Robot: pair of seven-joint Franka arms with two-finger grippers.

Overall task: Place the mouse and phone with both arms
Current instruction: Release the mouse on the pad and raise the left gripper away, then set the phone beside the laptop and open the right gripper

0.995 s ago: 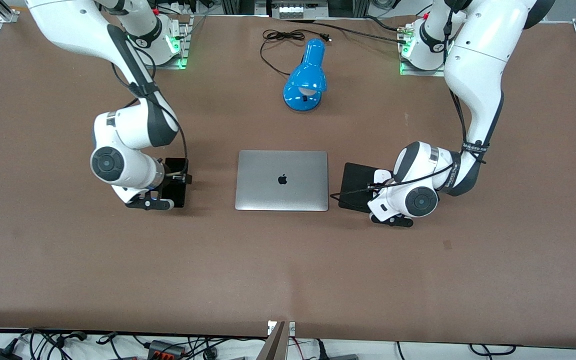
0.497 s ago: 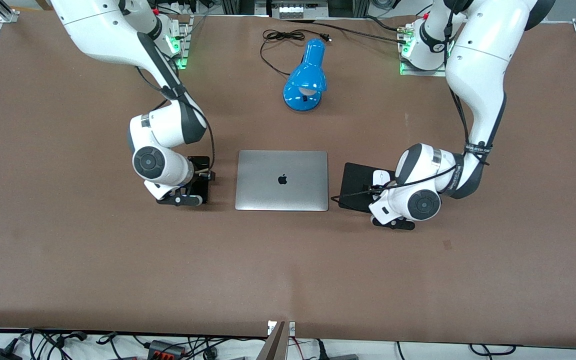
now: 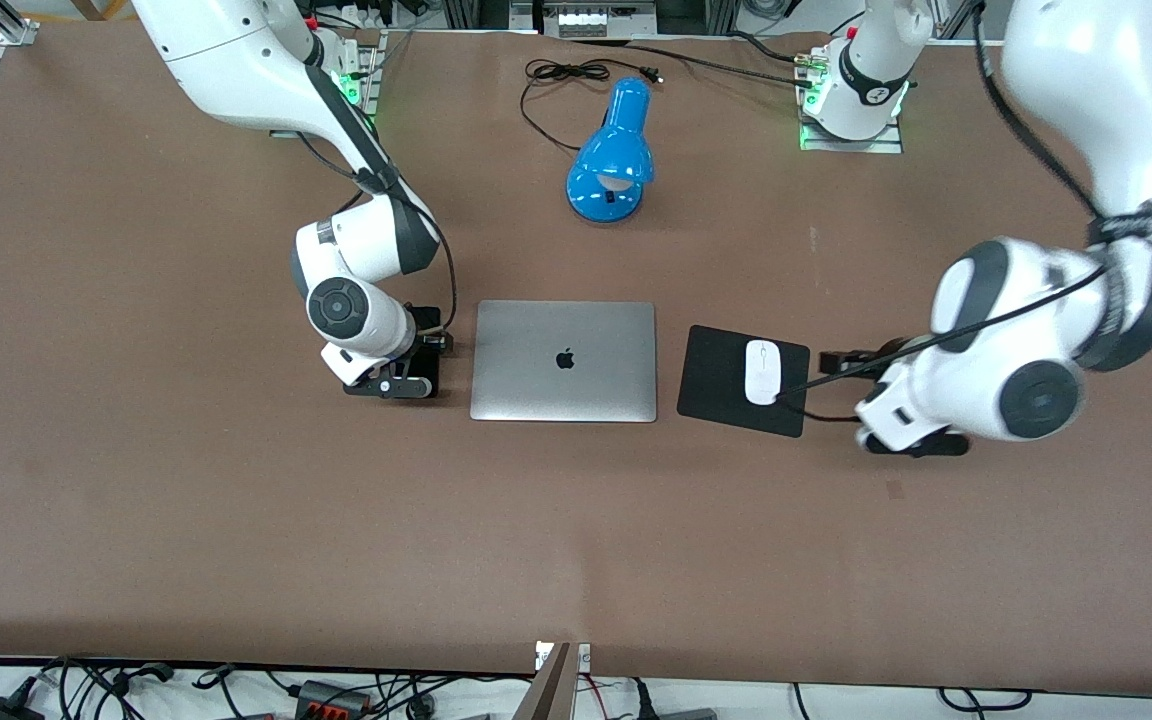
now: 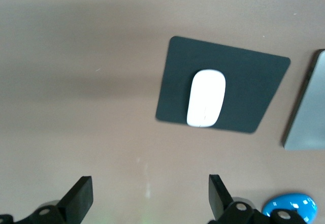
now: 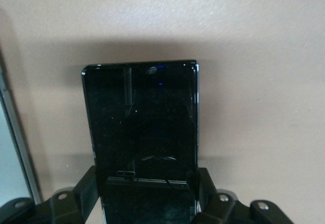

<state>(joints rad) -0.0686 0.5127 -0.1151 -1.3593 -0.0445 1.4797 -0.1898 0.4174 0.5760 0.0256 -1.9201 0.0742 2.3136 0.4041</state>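
The white mouse (image 3: 762, 371) lies on the black square pad (image 3: 711, 375) beside the laptop, toward the left arm's end. It also shows in the left wrist view (image 4: 205, 98). My left gripper (image 3: 846, 385) is open and empty in the air, clear of the pad toward the left arm's end; its fingers (image 4: 81, 199) stand wide apart. My right gripper (image 5: 146, 191) is shut on the black phone (image 5: 142, 127), holding it flat and low over the table. In the front view the phone (image 3: 428, 322) is close beside the laptop at the right arm's end, mostly hidden under the wrist.
A closed silver laptop (image 3: 564, 360) lies mid-table; its edge shows in both wrist views (image 4: 307, 112) (image 5: 10, 148). A blue desk lamp (image 3: 612, 155) with a black cord lies nearer the robots' bases.
The right arm carried the phone toward the laptop. The left gripper let go of the mouse on the pad and drew up and away toward the left arm's end.
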